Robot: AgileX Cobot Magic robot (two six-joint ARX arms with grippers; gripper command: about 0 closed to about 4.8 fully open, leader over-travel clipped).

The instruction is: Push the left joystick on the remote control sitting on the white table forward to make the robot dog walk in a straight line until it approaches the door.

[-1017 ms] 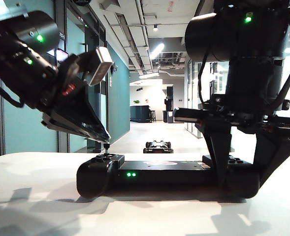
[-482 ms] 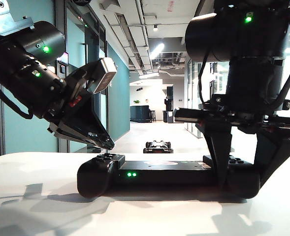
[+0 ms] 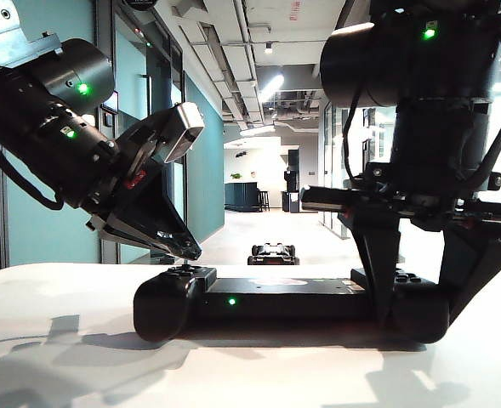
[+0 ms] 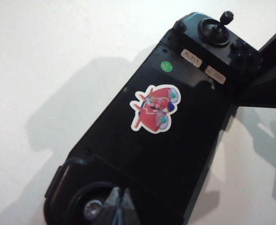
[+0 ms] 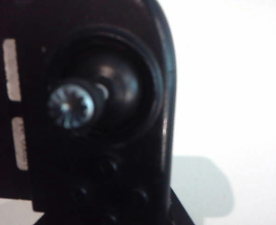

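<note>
Your left gripper (image 4: pixel 120 206), jaws together, presses the wide black gamepad remote control's (image 3: pixel 276 297) left joystick (image 4: pixel 93 208). Right gripper (image 3: pixel 416 285) straddles the remote's far handle, part-open. Small black robot dog (image 3: pixel 273 253), beyond the remote, isn't at the door.

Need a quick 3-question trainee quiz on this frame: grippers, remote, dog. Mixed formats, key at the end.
1. True or false: the robot dog stands on the white table.
2. The jaws of the right gripper are: A) straddling the right end of the remote control; B) lifted well above it; C) down the corridor by the dog.
3. Fill in: the shut jaws of the ___ gripper sit at the left joystick.
Key: 1 false, it is on the corridor floor beyond the table; 2 A; 3 left gripper.
</note>
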